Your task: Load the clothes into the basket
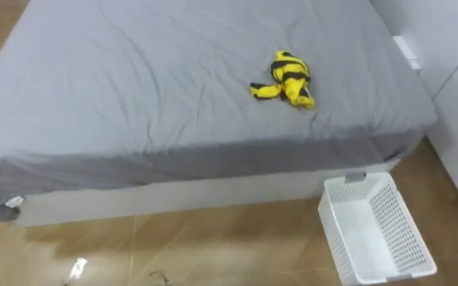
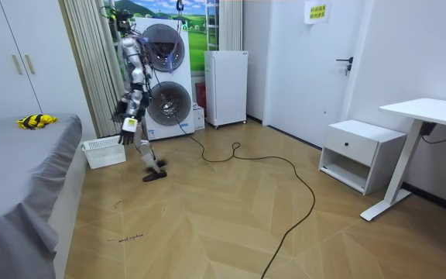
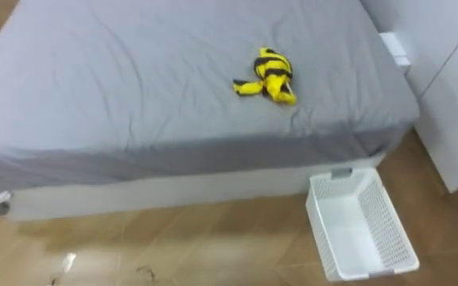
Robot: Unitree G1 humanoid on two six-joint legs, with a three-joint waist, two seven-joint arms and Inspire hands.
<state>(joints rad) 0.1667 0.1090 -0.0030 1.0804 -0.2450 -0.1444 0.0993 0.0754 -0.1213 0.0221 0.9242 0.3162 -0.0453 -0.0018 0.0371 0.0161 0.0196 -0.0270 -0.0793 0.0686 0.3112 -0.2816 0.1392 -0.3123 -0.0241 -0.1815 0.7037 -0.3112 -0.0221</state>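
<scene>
White basket stands beside bed bearing crumpled yellow-black clothes; hands too distant to tell their grip.

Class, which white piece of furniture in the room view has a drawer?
The low cabinet beside the desk: a drawer above an open shelf. The wardrobe has doors; the desk only legs.
</scene>
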